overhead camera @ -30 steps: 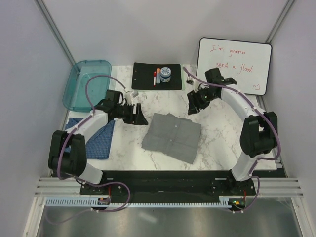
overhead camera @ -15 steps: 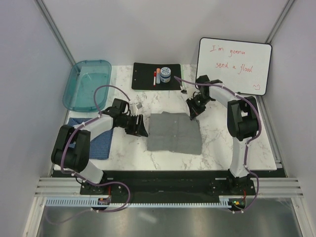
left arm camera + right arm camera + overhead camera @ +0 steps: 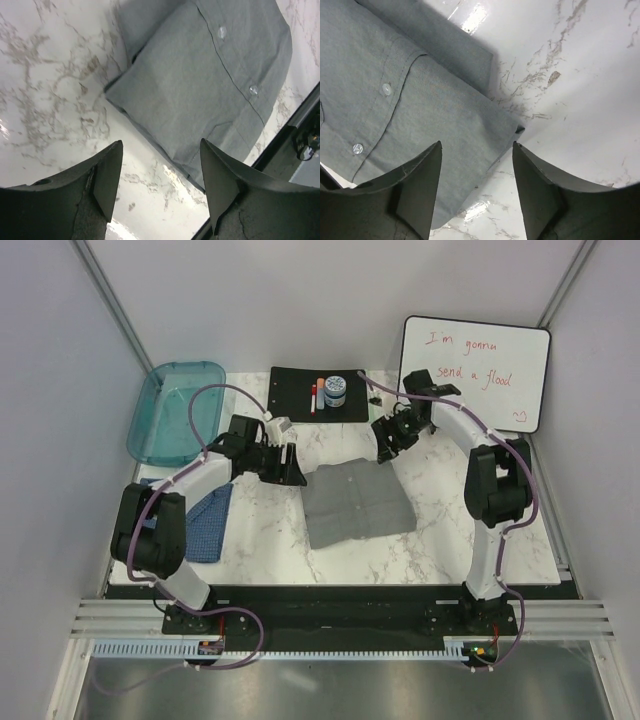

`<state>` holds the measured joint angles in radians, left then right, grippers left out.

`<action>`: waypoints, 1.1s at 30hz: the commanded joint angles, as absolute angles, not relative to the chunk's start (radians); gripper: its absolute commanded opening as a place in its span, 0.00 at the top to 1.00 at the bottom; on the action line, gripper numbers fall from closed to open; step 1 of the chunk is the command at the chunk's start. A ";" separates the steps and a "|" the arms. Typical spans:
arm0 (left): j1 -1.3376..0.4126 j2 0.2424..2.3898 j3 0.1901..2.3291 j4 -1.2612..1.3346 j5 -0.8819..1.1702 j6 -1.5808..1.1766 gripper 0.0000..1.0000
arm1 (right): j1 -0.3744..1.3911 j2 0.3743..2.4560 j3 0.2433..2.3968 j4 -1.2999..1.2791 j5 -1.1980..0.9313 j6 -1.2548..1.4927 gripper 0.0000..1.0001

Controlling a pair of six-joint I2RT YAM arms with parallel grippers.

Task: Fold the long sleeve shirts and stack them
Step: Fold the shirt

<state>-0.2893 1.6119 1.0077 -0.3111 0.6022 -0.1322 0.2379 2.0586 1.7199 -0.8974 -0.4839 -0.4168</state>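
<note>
Left gripper: jaws parted, holding nothing, above one corner of the grey shirt. Right gripper: likewise parted and empty above another corner. The grey shirt lies folded mid-table, so that part appears done. The blue shirt lies apart at the left edge, unstacked. The left arm partly covers it, so its fold cannot be judged.

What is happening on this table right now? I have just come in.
Two robot arms are working on shirts. A grey shirt lies folded in the middle of the table, buttons up. The left claw and the right claw hover over its far corners, both open and holding nothing. A blue shirt lies apart at the left side, partly under the left arm. The two shirts are not yet stacked.
</note>
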 commanded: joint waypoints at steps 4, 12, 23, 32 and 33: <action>-0.301 1.759 1.147 -0.301 0.534 -0.055 0.27 | 0.175 2.069 1.703 -0.873 -0.584 -0.344 0.20; -0.319 1.856 1.238 -0.307 0.594 -0.063 0.33 | 0.104 2.166 1.740 -0.871 -0.701 -0.241 0.02; -0.368 1.942 1.324 -0.308 0.661 -0.048 0.35 | 0.095 2.220 1.692 -0.882 -0.793 -0.232 0.02; -0.420 2.005 1.396 -0.334 0.707 -0.005 0.46 | 0.094 2.233 1.678 -0.884 -0.819 -0.247 0.02; -0.423 2.014 1.408 -0.337 0.707 -0.003 0.51 | 0.095 2.237 1.677 -0.882 -0.824 -0.247 0.02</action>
<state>-0.4046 1.9850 1.3460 -0.3214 0.6601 -0.0563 0.0925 2.2124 1.6882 -0.8806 -0.7773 -0.2352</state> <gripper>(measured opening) 0.542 0.982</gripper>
